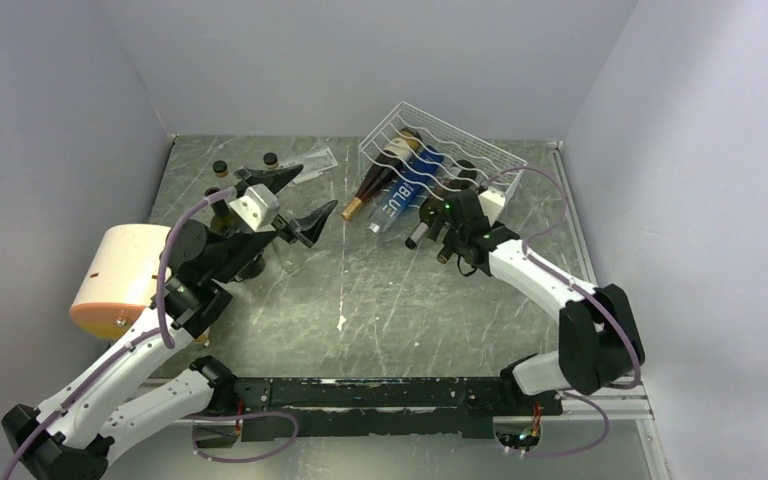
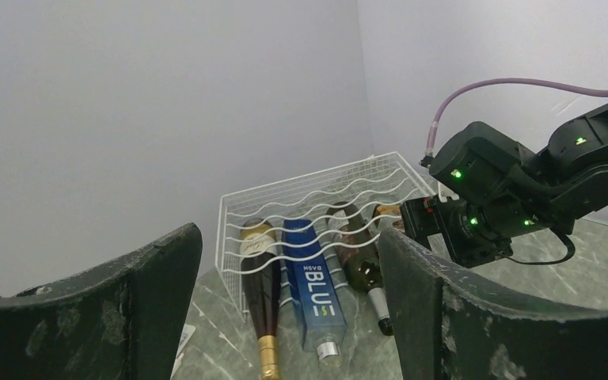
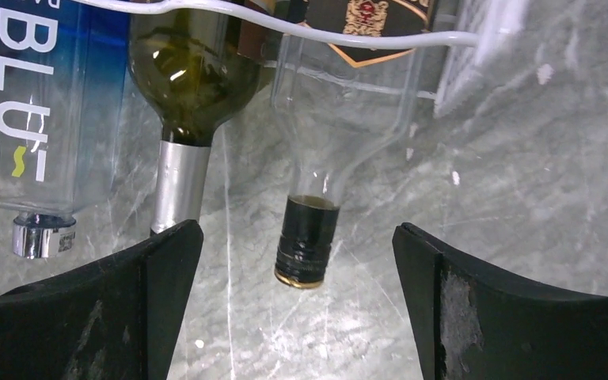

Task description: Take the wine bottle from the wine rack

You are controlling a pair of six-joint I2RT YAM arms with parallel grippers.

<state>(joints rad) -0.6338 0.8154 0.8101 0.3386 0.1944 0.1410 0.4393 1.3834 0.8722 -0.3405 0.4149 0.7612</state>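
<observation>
The white wire wine rack (image 1: 460, 150) stands at the back right with several bottles lying in its cradles, necks pointing out toward me. From the left they are a dark wine bottle (image 2: 261, 293) with a gold foil neck, a blue bottle (image 2: 317, 297), a green wine bottle (image 3: 182, 95) with a silver neck, and a clear bottle (image 3: 307, 245) with a black cap. My right gripper (image 3: 294, 229) is open just in front of that black cap, one finger on each side, touching nothing. My left gripper (image 1: 318, 190) hangs open and empty, left of the rack, facing it.
A cream cylinder (image 1: 125, 280) lies at the left edge by my left arm. Two small dark bottles (image 1: 220, 168) and a clear plastic piece (image 1: 315, 160) sit at the back left. Grey walls close in the table on three sides.
</observation>
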